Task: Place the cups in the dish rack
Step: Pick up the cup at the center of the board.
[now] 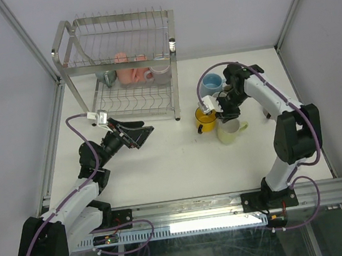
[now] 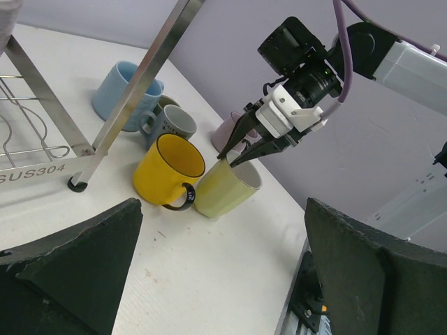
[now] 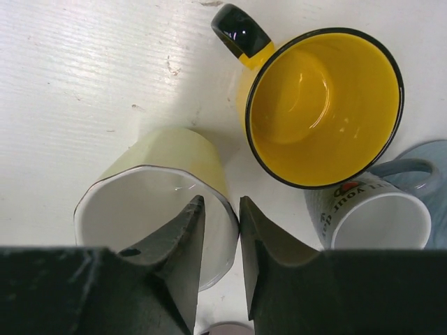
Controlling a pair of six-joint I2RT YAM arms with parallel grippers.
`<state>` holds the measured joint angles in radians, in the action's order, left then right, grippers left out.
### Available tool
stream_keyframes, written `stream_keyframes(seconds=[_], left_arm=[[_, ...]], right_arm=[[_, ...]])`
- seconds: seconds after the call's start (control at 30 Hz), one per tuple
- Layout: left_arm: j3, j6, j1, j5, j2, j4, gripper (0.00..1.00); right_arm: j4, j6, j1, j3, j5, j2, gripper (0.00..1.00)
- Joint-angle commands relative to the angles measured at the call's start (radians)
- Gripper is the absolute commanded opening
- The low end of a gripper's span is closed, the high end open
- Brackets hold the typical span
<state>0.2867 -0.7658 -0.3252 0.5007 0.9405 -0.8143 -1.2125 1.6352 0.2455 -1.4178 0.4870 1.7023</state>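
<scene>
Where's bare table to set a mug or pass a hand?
Free: the table middle, between left gripper and yellow mug; rack top shelf looks bare. Crowded: right of the rack, where green mug and blue mug bunch round the right gripper.

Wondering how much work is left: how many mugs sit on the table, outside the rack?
6, right of the rack: light blue farthest back, grey beside it, olive behind the grey, yellow in front, pale green with the right fingers astride its rim, lilac behind them. More may be hidden.

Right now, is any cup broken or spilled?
No, nothing stands out. The yellow cup, pale green cup and grey cup look whole, and the table around them looks dry. The right gripper straddles the pale green cup's rim.
</scene>
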Motion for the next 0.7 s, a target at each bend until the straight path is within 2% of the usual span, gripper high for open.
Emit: stream_keyframes(seconds=[0.0,0.27,0.47,0.57,0.67], left_arm=[[0.008,0.022,0.011,0.009,-0.009,-0.036,0.99],[0.009,0.017,0.011,0.013,-0.002,-0.046,0.99],[0.006,0.017,0.01,0.013,-0.006,-0.046,0.99],[0.005,0.016,0.01,0.013,-0.007,-0.046,0.99],[0.003,0.015,0.011,0.015,-0.006,-0.051,0.99]], right_arm=[[-0.028,-0.033,-0.003,0.019,0.019,-0.064,0.29],[0.015,-0.043,0.017,0.093,-0.043,-0.071,0.37],[0.033,-0.055,0.039,0.106,-0.07,-0.059,0.38],[0.037,-0.064,0.046,0.108,-0.077,-0.051,0.31],[0.032,-0.072,0.048,0.104,-0.074,-0.05,0.2]])
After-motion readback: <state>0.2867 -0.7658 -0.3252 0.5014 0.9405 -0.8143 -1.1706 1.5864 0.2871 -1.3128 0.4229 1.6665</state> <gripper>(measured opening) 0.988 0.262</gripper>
